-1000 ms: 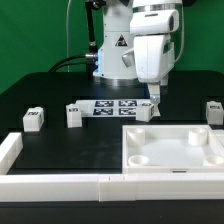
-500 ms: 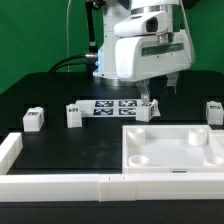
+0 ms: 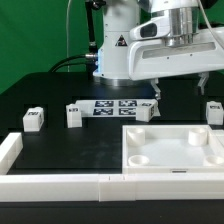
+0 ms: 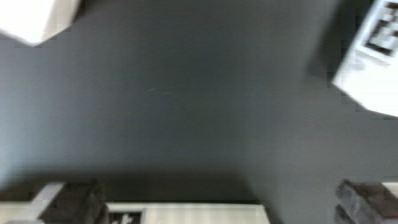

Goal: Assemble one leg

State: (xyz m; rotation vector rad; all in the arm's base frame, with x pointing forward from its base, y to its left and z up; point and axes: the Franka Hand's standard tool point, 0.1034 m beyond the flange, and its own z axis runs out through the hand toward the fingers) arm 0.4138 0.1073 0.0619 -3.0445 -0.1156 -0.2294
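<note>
Since no leg sits in any socket (image 3: 140, 158) of the panel (image 3: 176, 168), the task looks barely begun. The jaws hang spread and empty, high over the counter (image 3: 60, 145). The wrist view shows the two fingers (image 4: 64, 182) well apart with dark surface and, at the bottom edge, a white tagged piece between them. The leg (image 3: 145, 112) nearest the jaws stands upright on the counter below them, a little toward the exterior view's left and just beside the panel's far edge. A second leg (image 3: 214, 110) stands below them toward the exterior view's right. A third leg (image 3: 73, 116) and a fourth leg (image 3: 33, 119) stand well off toward that view's left. By my judgement everything is left to do: come down, pinch one leg, carry it to a corner socket and seat it. The counter is matte black and mostly bare under the jaws, though the wrist view is blurred and the white shapes at its edges cannot be told apart. A marker board (image 3: 112, 106) lies flat to the exterior view's left of the jaws, beyond the nearest leg. White rails (image 3: 60, 186) bound the near edge, and a green backdrop (image 3: 40, 40) closes the scene behind the arm.
</note>
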